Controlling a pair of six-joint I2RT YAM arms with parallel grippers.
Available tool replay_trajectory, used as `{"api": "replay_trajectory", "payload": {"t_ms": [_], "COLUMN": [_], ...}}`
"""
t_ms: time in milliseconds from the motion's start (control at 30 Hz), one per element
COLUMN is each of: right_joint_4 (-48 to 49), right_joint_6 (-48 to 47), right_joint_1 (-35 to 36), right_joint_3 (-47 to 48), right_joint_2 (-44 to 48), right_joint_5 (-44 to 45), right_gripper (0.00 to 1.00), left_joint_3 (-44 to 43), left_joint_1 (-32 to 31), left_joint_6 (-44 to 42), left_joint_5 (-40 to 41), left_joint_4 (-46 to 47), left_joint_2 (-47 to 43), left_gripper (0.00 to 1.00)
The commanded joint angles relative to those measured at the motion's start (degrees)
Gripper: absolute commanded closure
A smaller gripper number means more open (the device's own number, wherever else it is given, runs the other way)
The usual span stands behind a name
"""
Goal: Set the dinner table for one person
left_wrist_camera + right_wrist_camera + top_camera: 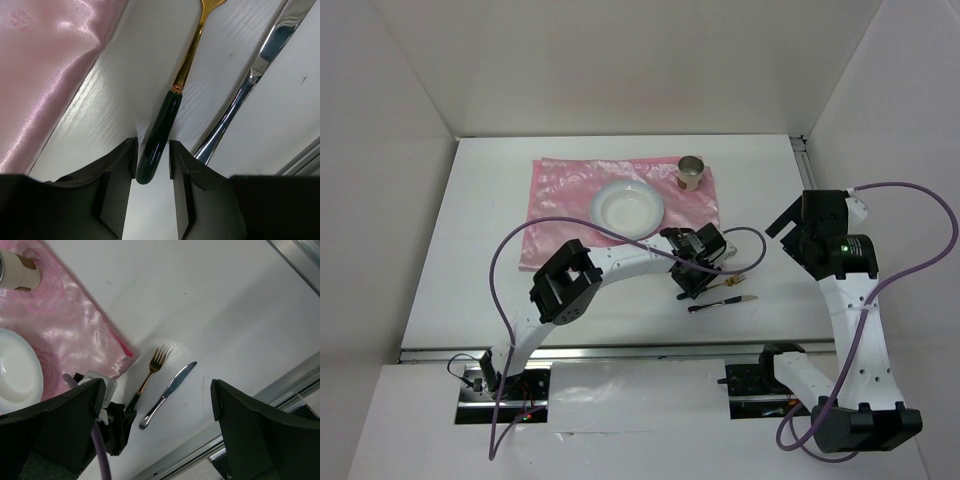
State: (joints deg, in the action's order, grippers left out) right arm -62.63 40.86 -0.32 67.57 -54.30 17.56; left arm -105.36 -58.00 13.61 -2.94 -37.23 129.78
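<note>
Gold fork [167, 117] between left tool [152, 161], knife [250, 85] beside

A white table [470, 250] held a glossy pink cloth [560, 200] with a faint rose pattern. On the cloth were a white bowl [628, 207] and a beige cup [691, 174]. The fork [165, 125] was gold with a dark green handle, the knife [252, 80] silver. The arms [620, 262] were white and black, the cables [498, 270] purple.
</note>
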Motion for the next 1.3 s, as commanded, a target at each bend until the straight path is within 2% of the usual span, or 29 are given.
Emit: {"api": "replay_trajectory", "payload": {"t_ms": [0, 67, 167, 500, 600, 667, 700, 900, 1033, 1167, 1267], "right_joint_4": [0.84, 0.84, 0.32, 1.37, 1.37, 1.37, 1.37, 1.98, 1.99, 1.99, 2.51], "right_joint_6": [-0.96, -0.96, -0.96, -0.96, -0.96, -0.96, -1.57, -2.10, -2.63, -3.16, -3.16], "right_joint_1": [-0.21, -0.21, -0.21, -0.21, -0.21, -0.21, -0.21, -0.21, 0.32, 0.93, 0.93], "right_joint_3": [2.74, 4.05, 4.85, 6.08, 6.69, 7.22, 7.83, 11.53, 13.11, 13.64, 12.59], "right_joint_2": [0.08, -0.45, -0.45, -0.45, -0.45, -0.45, -0.45, -2.47, -2.47, -2.47, -1.95], "right_joint_5": [2.55, 3.79, 4.32, 3.80, 3.27, 3.27, 3.27, 3.79, 5.28, 6.61, 6.09], "right_gripper": [0.00, 0.00, 0.00, 0.00, 0.00, 0.00, 0.00, 0.00, 0.00, 0.00, 0.00], "left_joint_3": [-0.20, 1.03, 1.04, 2.18, 2.71, 2.71, 2.71, 2.18, 4.28, 7.80, 9.64], "left_joint_1": [-0.19, -0.19, -0.19, -0.19, -0.19, -0.19, -0.19, -0.19, -0.19, -0.19, -0.19], "left_joint_6": [-0.77, -0.77, -0.77, -2.61, -2.62, -2.62, -2.01, -1.48, -3.22, -6.22, -6.93], "left_joint_5": [1.27, 1.27, 1.79, 6.28, 6.28, 6.28, 6.28, 1.98, -4.34, -14.09, -15.35], "left_joint_4": [0.58, 0.58, 0.06, -2.84, -2.84, -2.84, -3.89, -6.10, -6.71, -8.82, -9.44], "left_joint_2": [1.35, 1.36, 2.49, 3.20, 3.20, 2.51, 2.50, -6.70, -14.61, -19.89, -23.93], "left_gripper": [0.52, 0.52, 0.57, 0.58, 0.78, 0.95, 1.00, 1.00, 1.00, 1.00, 1.00]}}
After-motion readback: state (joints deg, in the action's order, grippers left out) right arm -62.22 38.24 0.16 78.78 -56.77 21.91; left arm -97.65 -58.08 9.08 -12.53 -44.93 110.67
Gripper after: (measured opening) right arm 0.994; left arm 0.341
